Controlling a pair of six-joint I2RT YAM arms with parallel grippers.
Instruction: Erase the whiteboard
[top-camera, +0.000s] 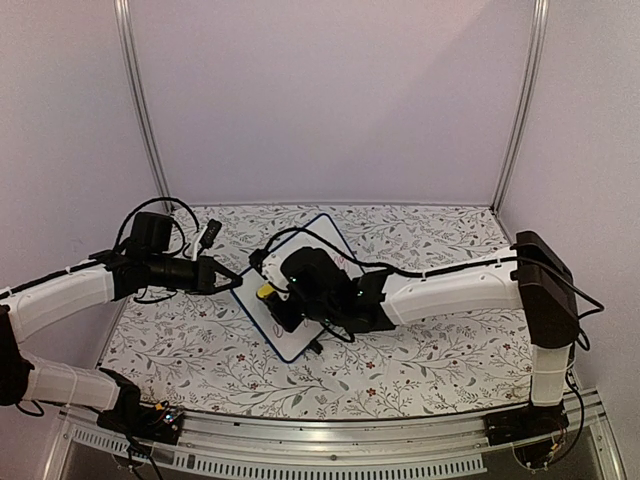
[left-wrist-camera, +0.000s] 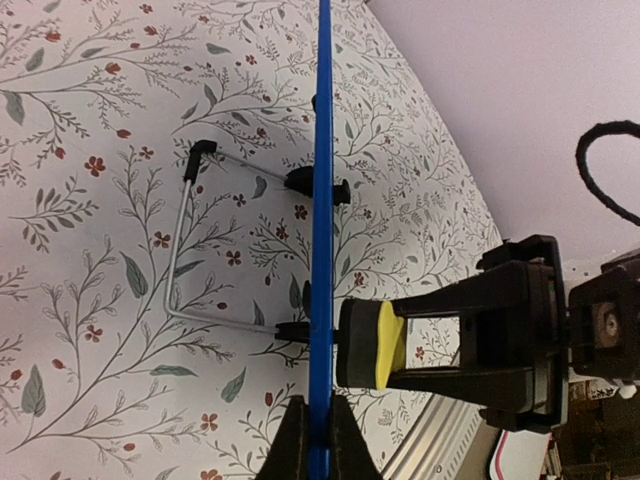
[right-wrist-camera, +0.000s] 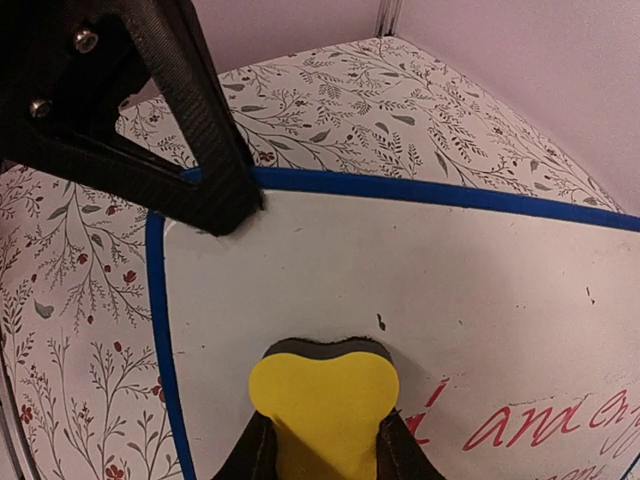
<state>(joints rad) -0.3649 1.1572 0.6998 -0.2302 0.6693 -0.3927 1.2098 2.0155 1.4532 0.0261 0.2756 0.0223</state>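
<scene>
On the smooth blue-rimmed whiteboard (right-wrist-camera: 450, 280), a rounded yellow eraser (right-wrist-camera: 322, 400)

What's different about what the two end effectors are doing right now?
The left end effector pinches the blue edge of the whiteboard, while the right end effector grips a yellow eraser pressed against its white face. The left meets the board edge-on; the right faces its surface. Both are shut on something.
</scene>
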